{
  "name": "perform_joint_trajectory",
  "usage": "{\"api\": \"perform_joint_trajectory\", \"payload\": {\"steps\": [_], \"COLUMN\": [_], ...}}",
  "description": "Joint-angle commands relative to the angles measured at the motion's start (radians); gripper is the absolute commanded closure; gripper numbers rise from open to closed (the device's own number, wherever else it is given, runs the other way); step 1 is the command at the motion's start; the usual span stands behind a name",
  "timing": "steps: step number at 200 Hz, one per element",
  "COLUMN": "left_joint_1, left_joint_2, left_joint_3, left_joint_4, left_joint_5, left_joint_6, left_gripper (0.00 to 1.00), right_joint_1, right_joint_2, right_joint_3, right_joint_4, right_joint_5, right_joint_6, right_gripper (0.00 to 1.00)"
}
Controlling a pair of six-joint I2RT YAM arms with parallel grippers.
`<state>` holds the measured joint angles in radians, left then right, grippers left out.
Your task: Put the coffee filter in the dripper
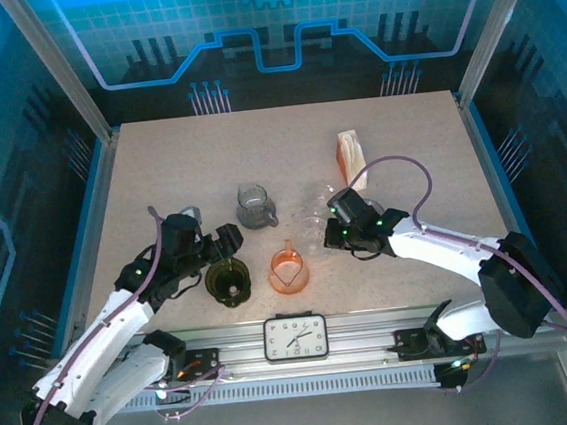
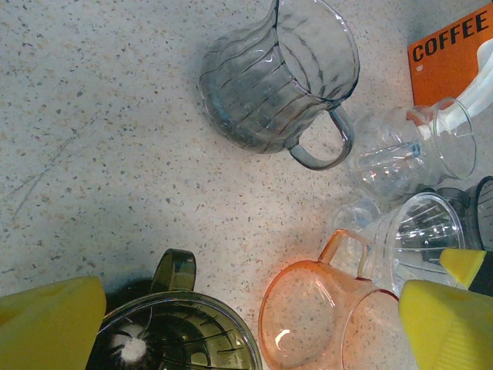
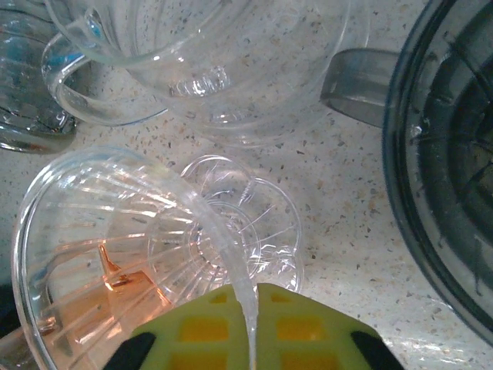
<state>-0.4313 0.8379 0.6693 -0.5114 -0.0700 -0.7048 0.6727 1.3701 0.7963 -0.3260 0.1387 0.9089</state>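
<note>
**Right jaws on a clear dripper, filter pack at the back**

Standing next to the rig right now. The right arm reaches in toward the middle of the tabletop, and its jaws are pressed together on the thin rim of a clear dripper. On the wrist camera you can see the glass wall running straight in between the yellow pads. The dripper is tilted, mouth turned sideways. I can't tell if its base is touching the tabletop.

The coffee filter pack, orange with "COFFEE" printed on it, stands just right of centre toward the back of the tabletop, just beyond the right jaws. It's well apart from the green dripper and orange jug up front.

The left arm has its jaws spread wide, hovering well clear of the tabletop. Its 2 yellow fingers frame the green dripper and the orange jug, which sit side by side near the front edge, and the jaws touch neither.

Other stuff around:
- a grey glass jug upright behind the green dripper and orange jug
- a clear glass jug just beside the pinched dripper, toward the pack
- a dark dripper close on the other side of the pinched one, handle pointing at it
- a clock lying on the rail between the 2 arm bases
</note>
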Motion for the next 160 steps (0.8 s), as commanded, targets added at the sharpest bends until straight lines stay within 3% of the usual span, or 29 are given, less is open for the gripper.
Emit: {"api": "perform_joint_trajectory", "payload": {"steps": [1, 110, 160], "left_joint_1": [0.007, 0.008, 0.009], "left_joint_2": [0.001, 0.008, 0.000], "left_joint_3": [-0.003, 0.023, 0.024], "left_joint_4": [0.010, -0.010, -0.015], "left_joint_5": [0.014, -0.001, 0.003], "left_joint_6": [0.004, 0.007, -0.007], "left_gripper": [0.01, 0.01, 0.01], "right_joint_1": [-0.013, -0.033, -0.035], "right_joint_2": [-0.028, -0.230, -0.265], "right_joint_3": [-0.009, 0.120, 0.208], "right_joint_4": [-0.027, -0.184, -0.270], "right_joint_5": [0.007, -0.019, -0.214], "right_joint_6": [-0.004, -0.089, -0.122], "right_gripper": [0.97, 1.00, 1.00]}}
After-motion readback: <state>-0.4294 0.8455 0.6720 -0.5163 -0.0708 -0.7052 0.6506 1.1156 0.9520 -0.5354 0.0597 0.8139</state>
